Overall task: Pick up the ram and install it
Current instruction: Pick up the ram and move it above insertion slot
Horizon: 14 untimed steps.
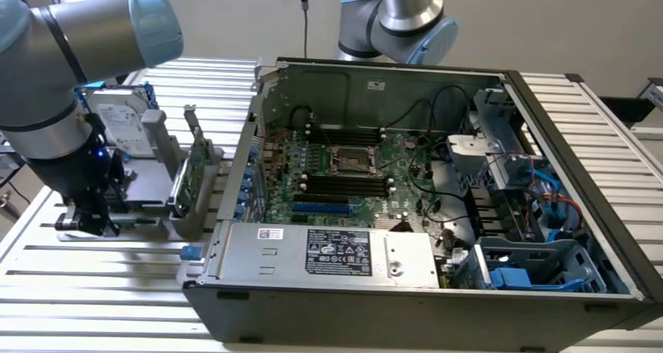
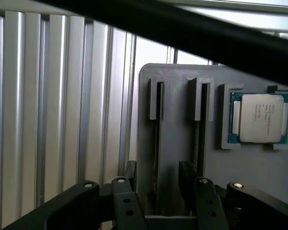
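Wrist view: the gripper (image 2: 158,168) has its jaws wide, one black finger on each side of a slot in the grey holder (image 2: 177,91), the slot farther from the CPU (image 2: 257,117). Nothing is gripped. The ram (image 2: 158,129) stands on edge in that slot and shows as a thin dark strip between raised end guides. The fingers flank it and appear apart from it. A second, parallel slot lies just beside it.

The CPU has a matt silver lid and a green border, and lies flat in a square pocket of the same holder. The holder looks like matt moulded plastic with rounded corners. It rests on a ribbed aluminium table (image 2: 48,96) with bright, smooth slats.

Judgement: the ram is light, stiff and thin, and fragile at the chips and contact edge. Its faces are smooth, so a slack pinch may slip and a hard one may crack parts. Best hold is across the flat faces near mid-length, kept upright.

Exterior view: the open computer case (image 1: 435,291) holds the motherboard (image 1: 342,155), well apart from the holder.
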{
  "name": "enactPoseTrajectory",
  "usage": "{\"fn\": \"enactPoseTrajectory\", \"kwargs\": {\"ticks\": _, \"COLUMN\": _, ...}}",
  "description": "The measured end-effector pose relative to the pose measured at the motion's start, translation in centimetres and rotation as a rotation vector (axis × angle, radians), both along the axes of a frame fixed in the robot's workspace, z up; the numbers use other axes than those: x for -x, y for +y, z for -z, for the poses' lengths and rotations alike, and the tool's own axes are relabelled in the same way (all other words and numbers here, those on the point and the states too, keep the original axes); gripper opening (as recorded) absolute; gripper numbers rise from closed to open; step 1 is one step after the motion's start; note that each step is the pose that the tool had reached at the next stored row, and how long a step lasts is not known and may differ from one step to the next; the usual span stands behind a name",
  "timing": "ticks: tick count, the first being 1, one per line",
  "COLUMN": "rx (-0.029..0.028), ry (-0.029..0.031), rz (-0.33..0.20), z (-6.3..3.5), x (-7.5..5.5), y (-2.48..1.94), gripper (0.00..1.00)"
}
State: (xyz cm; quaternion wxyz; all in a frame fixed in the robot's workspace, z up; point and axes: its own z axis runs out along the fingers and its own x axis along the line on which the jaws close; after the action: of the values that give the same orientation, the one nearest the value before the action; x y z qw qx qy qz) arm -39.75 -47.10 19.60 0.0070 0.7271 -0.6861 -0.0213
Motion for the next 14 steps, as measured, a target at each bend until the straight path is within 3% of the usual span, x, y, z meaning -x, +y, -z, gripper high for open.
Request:
{"fn": "enactPoseTrajectory", "kwargs": {"ticks": 1, "rx": 0.0, "ry": 0.0, "rz": 0.0, "z": 0.01, "x": -0.05, "y": 0.01, "gripper": 0.4}}
{"fn": "enactPoseTrajectory", "kwargs": {"ticks": 3, "rx": 0.0, "ry": 0.0003, "rz": 0.0, "z": 0.01, "x": -0.13, "y": 0.01, "gripper": 0.4}}
{"fn": "enactPoseTrajectory", "kwargs": {"ticks": 4, "rx": 0.0, "ry": 0.0006, "rz": 0.0, "z": 0.01, "x": -0.16, "y": 0.0, "gripper": 0.33}}
{"fn": "enactPoseTrajectory", "kwargs": {"ticks": 14, "rx": 0.0001, "ry": 0.008, "rz": 0.031, "z": 0.01, "x": -0.22, "y": 0.0, "gripper": 0.33}}
